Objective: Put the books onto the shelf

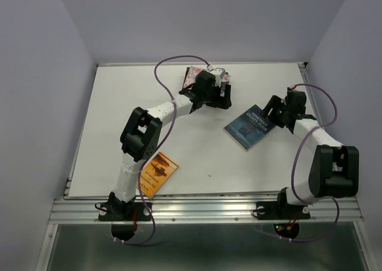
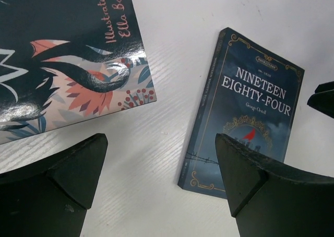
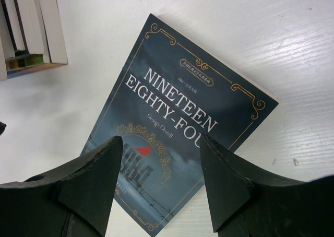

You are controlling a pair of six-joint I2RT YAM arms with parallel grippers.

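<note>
The left tool [image 2: 160, 143] hangs with jaws spread wide, white surface [image 2: 172, 59] and a book's corner between them. Upper left, a dark floral-patterned book [image 2: 68, 54] lies flat. Off to the right, apart from it, sits the blue Nineteen Eighty-Four [image 2: 245, 106], cover up.

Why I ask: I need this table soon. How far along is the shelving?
Partly done: several books sit grouped at the back. In hand: nothing; the right gripper hangs open over Nineteen Eighty-Four, the left gripper open by the patterned book. Remaining: that one and the orange book, flat on the table.
</note>
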